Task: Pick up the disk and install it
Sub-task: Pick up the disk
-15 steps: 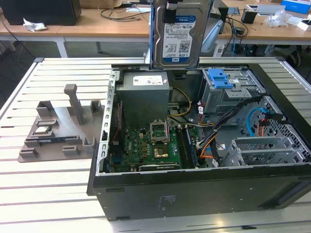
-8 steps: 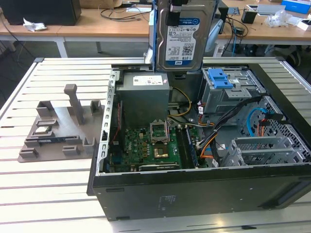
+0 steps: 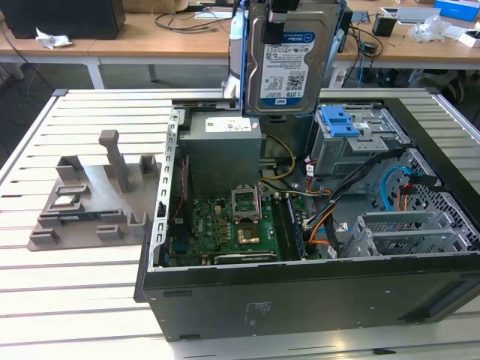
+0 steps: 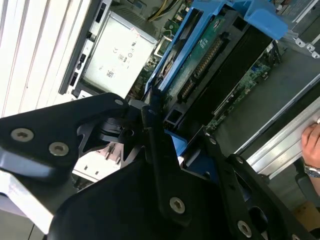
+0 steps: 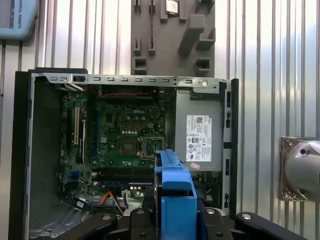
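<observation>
Second wrist view puts you at the gripper (image 4: 172,137), its black fingers clamped on the blue-framed disk (image 4: 205,55). In the exterior view the disk (image 3: 289,60) hangs upright, label showing, above the open computer case (image 3: 300,289). A grey fixture plate (image 3: 75,210) lies beside the case, on the exterior view's left.

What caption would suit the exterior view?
The gripper holds the disk upright above the open computer case.

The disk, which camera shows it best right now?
The exterior view: the disk faces that camera, label side out, high above the open computer case. The second wrist view catches its circuit-board underside and blue carrier obliquely; the first wrist view has the carrier's blue end.
</observation>
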`<state>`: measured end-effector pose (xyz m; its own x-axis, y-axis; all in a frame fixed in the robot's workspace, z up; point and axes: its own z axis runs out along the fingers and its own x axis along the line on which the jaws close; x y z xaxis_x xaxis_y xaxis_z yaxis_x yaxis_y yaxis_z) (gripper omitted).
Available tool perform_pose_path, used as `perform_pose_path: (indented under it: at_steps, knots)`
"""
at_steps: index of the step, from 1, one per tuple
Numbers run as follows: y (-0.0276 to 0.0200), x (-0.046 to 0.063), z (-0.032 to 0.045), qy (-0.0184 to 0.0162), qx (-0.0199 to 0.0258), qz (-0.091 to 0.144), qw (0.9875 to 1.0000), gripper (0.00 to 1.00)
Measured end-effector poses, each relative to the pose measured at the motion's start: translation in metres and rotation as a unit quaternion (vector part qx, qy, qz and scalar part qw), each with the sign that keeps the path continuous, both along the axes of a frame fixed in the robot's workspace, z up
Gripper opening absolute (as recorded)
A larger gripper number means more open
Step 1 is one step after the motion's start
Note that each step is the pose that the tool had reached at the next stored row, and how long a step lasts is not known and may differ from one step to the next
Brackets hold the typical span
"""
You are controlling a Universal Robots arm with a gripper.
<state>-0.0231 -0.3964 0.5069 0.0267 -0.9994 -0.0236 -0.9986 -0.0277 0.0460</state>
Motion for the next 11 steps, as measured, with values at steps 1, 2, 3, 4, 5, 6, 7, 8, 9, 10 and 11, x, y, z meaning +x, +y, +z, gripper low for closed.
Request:
perform_pose_path:
  at_steps: [1, 2, 3, 4, 5, 6, 7, 8, 9, 10, 11]
  knots:
    - [-0.0016, 0.001, 0.0000, 0.0000, 0.0000, 0.000, 1.0000, 0.37]
    - [-0.0028, 0.001, 0.0000, 0.0000, 0.0000, 0.000, 1.0000, 0.37]
    - [-0.0058, 0.003, 0.0000, 0.0000, 0.0000, 0.000, 1.0000, 0.37]
    - [-0.0090, 0.004, 0.0000, 0.0000, 0.0000, 0.000, 1.0000, 0.37]
    - [-0.0100, 0.005, 0.0000, 0.0000, 0.0000, 0.000, 1.0000, 0.37]
    - [-0.0111, 0.005, 0.0000, 0.0000, 0.0000, 0.000, 1.0000, 0.37]
    - [-0.0131, 0.006, 0.0000, 0.0000, 0.0000, 0.000, 1.0000, 0.37]
    - [-0.0152, 0.007, 0.0000, 0.0000, 0.0000, 0.000, 1.0000, 0.37]
    - [-0.0170, 0.008, 0.0000, 0.0000, 0.0000, 0.000, 1.0000, 0.37]
    - [-0.0181, 0.009, 0.0000, 0.0000, 0.0000, 0.000, 1.0000, 0.37]
    - [-0.0195, 0.009, 0.0000, 0.0000, 0.0000, 0.000, 1.0000, 0.37]
